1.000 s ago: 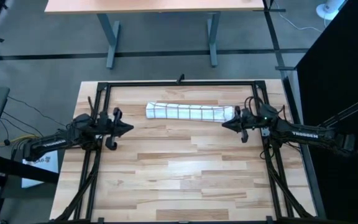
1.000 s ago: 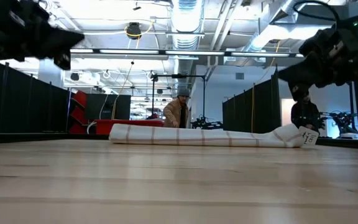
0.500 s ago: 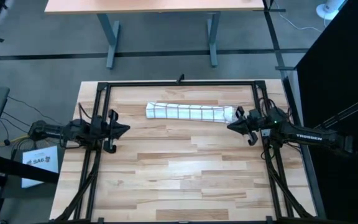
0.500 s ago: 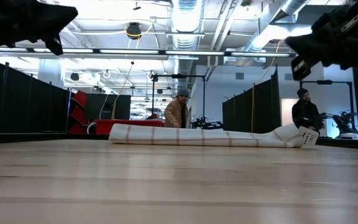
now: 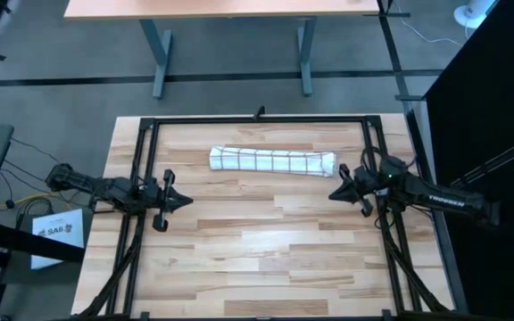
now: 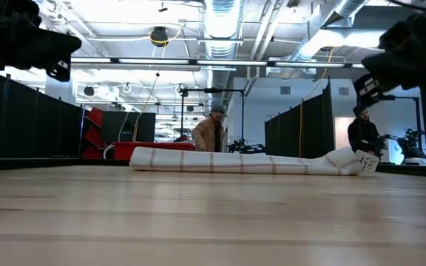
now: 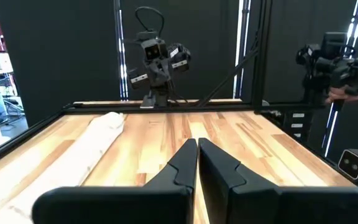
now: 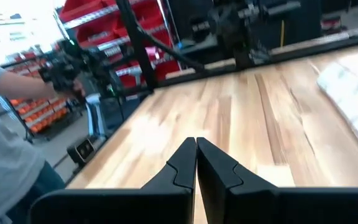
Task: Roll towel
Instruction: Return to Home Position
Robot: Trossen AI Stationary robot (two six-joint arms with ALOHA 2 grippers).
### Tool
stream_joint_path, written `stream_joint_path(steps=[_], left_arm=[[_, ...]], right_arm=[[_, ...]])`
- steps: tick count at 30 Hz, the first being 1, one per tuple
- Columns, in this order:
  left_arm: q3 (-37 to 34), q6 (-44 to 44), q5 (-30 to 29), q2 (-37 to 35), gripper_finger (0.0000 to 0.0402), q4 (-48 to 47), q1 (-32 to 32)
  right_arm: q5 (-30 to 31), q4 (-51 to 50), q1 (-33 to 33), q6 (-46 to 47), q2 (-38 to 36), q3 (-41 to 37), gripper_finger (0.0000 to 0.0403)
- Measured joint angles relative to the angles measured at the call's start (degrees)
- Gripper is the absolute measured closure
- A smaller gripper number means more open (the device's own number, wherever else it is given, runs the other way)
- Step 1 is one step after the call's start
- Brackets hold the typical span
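Lying rolled into a long tube, the towel [image 5: 273, 161] sits close along the worktop's [image 5: 266, 259] back edge, with its tag [image 6: 368, 164] at the right-hand end. The left gripper [image 5: 186, 200] hangs over the worktop's left side, well apart from the towel, fingers pressed together and empty. The right gripper [image 5: 333, 194] hovers near the towel's right end without touching it, likewise closed on nothing.

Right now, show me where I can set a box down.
Widest bare patch: the table from the left tool and right tool to the edge away from the towel. A narrower strip lies between those tools, beside the towel. Crowded: the towel's strip and the arms' side edges.
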Motion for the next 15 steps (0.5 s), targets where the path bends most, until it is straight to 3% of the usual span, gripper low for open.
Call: stream_joint_path(steps=[6,15], left_arm=[[0.0,-1.2,-0.2,0.0,0.0401,0.0,0.0],[0.1,1.7,-0.3,0.0,0.0402,0.0,0.1]], right_arm=[[0.0,-2.0,-2.0,-3.5,-2.3,0.0,0.0403],[0.0,-2.1,-3.8,-1.2,-2.3,0.0,0.0403]])
